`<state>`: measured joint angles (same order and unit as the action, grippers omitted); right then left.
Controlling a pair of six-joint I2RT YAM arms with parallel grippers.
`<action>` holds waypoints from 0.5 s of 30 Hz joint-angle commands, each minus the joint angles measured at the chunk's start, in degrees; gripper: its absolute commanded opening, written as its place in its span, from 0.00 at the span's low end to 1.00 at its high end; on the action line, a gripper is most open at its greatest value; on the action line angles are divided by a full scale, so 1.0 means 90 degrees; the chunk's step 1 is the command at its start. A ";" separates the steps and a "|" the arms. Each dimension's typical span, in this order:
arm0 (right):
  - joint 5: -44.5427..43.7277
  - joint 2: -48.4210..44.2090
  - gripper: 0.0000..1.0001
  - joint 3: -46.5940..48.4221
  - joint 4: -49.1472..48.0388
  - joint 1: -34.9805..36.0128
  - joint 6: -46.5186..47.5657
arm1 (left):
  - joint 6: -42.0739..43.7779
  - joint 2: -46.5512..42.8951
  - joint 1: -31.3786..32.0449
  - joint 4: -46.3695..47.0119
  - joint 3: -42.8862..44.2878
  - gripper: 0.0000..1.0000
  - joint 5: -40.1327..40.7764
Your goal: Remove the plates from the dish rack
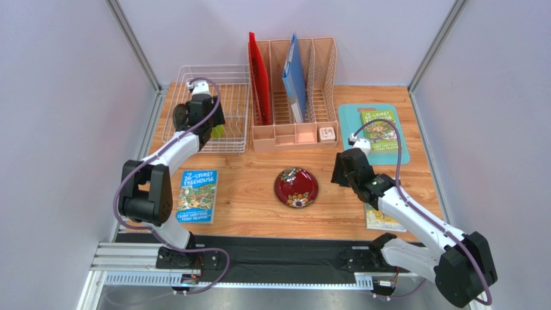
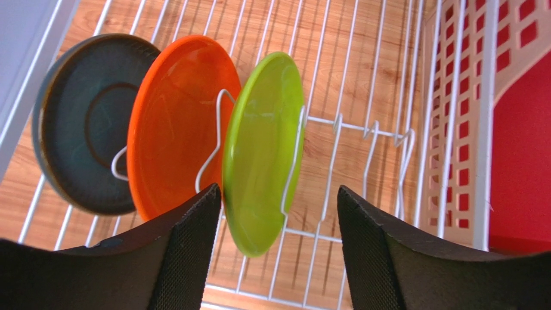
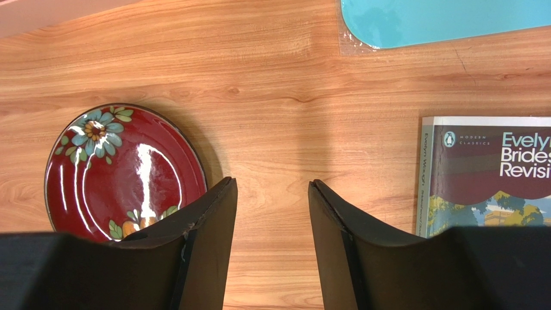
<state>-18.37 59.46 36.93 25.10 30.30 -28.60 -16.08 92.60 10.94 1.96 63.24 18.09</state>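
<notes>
The white wire dish rack [image 1: 236,116] stands at the back left. In the left wrist view the rack [image 2: 381,135] holds three plates on edge: dark grey-teal [image 2: 81,123], orange [image 2: 178,116] and lime green [image 2: 262,148]. My left gripper [image 2: 278,206] is open above them, its jaws either side of the lime green plate's lower edge, not touching it. In the top view a sliver of the lime green plate [image 1: 218,132] shows by the left gripper [image 1: 210,129]. The dark red floral plate [image 1: 295,187] lies flat mid-table, also in the right wrist view [image 3: 123,171]. My right gripper [image 3: 271,194] is open and empty, just right of it.
A peach file organizer [image 1: 294,97] with red and blue folders stands right of the rack. A teal mat [image 1: 372,132] with a book lies at back right. A book [image 1: 197,196] lies front left and another [image 3: 485,174] near the right arm.
</notes>
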 commanded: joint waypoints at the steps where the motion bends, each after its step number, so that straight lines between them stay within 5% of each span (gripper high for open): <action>1: -0.0137 0.0082 0.50 0.0213 -0.0142 0.0021 0.0092 | -0.0050 0.0277 -0.0219 0.0398 0.0385 0.69 -0.0262; 8: -0.0185 0.0200 0.49 0.0233 -0.0172 0.0012 0.0102 | -0.0040 0.0542 -0.0307 0.0398 0.0483 0.57 -0.0193; 12: -0.0156 0.0278 0.49 0.0204 -0.0192 0.0012 0.0072 | -0.0108 0.0464 -0.0307 0.0417 0.0385 0.23 -0.0154; 15: -0.0127 0.0249 0.49 0.0184 -0.0172 0.0012 0.0063 | -0.0109 0.0346 -0.0307 0.0418 0.0288 0.15 -0.0310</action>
<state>-18.52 61.89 36.93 25.04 30.30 -28.53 -16.14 97.62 8.32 2.92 65.60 17.17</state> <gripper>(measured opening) 0.494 0.211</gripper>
